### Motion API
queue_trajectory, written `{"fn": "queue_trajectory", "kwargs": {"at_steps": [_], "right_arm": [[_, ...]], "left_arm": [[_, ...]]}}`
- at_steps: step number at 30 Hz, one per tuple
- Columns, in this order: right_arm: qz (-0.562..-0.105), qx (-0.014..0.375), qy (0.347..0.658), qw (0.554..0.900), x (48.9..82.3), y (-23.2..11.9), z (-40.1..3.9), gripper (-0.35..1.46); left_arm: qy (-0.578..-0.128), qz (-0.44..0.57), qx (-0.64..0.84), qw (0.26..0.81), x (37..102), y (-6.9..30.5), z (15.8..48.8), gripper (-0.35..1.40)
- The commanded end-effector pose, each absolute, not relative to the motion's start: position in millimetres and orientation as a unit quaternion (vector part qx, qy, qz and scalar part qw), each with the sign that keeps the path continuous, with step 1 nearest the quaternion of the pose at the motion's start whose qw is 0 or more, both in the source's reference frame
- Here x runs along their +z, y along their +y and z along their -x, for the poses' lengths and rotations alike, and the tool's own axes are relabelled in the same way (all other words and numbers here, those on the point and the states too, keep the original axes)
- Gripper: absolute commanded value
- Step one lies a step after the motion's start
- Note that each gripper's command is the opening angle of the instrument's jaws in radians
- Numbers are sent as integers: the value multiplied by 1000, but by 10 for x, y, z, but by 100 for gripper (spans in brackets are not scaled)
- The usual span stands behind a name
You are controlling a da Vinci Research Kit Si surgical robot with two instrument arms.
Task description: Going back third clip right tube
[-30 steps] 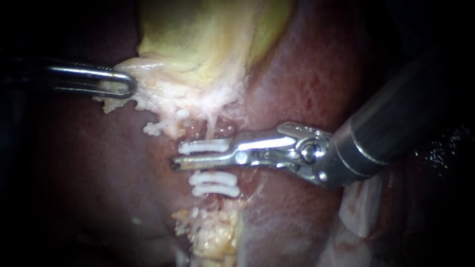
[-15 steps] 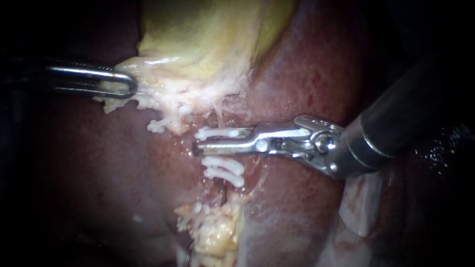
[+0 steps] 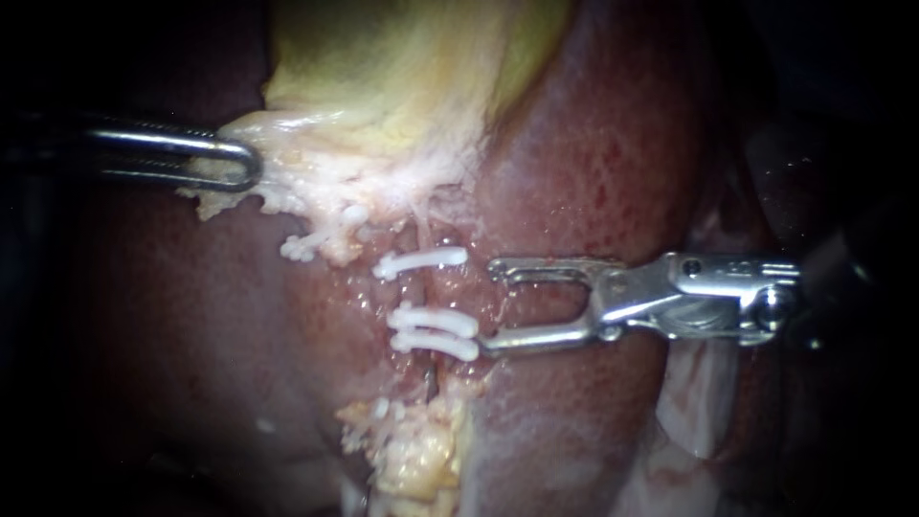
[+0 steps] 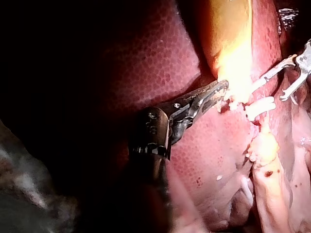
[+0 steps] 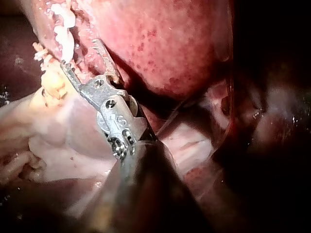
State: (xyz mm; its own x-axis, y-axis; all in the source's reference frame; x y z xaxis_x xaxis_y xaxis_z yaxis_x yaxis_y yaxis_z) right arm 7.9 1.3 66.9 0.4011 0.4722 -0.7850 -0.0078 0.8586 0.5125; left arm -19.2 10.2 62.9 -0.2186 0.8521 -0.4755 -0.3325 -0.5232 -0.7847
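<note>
Three white clips sit across one tube [image 3: 428, 290] below the yellow gallbladder [image 3: 402, 86]: a single upper clip [image 3: 421, 259] and a close lower pair [image 3: 436, 331]. My right instrument [image 3: 488, 306] lies just right of them, its jaws open and empty, the lower tip next to the lowest clip. In the right wrist view those open jaws [image 5: 80, 54] stop short of the clips [image 5: 63, 29]. My left instrument [image 3: 235, 163] holds the gallbladder's pale lower edge, jaws shut on it. The left wrist view shows that grip [image 4: 216, 93] beside the clips [image 4: 260, 108].
Dark red liver [image 3: 593, 144] surrounds the tube on both sides. Yellowish fatty tissue [image 3: 412, 450] hangs below the clips. Pale folded tissue [image 3: 694, 402] lies under my right instrument's wrist.
My right instrument has drawn back to the right, off the tube, and its jaws have opened wide. The upper clip stays on the tube. The left instrument has not moved.
</note>
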Motion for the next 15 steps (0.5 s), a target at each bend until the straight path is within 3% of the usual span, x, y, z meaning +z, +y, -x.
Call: {"fn": "queue_trajectory", "kwargs": {"at_steps": [1,8,15], "right_arm": [[-217,137,527,810,663,14,-74,50],[-196,92,540,813,640,27,-49,50],[-197,72,546,811,634,33,-37,50]], "left_arm": [[-273,476,731,405,629,102,192,-35],[-273,476,731,405,629,102,191,-35],[-271,476,732,405,635,100,195,-35]]}}
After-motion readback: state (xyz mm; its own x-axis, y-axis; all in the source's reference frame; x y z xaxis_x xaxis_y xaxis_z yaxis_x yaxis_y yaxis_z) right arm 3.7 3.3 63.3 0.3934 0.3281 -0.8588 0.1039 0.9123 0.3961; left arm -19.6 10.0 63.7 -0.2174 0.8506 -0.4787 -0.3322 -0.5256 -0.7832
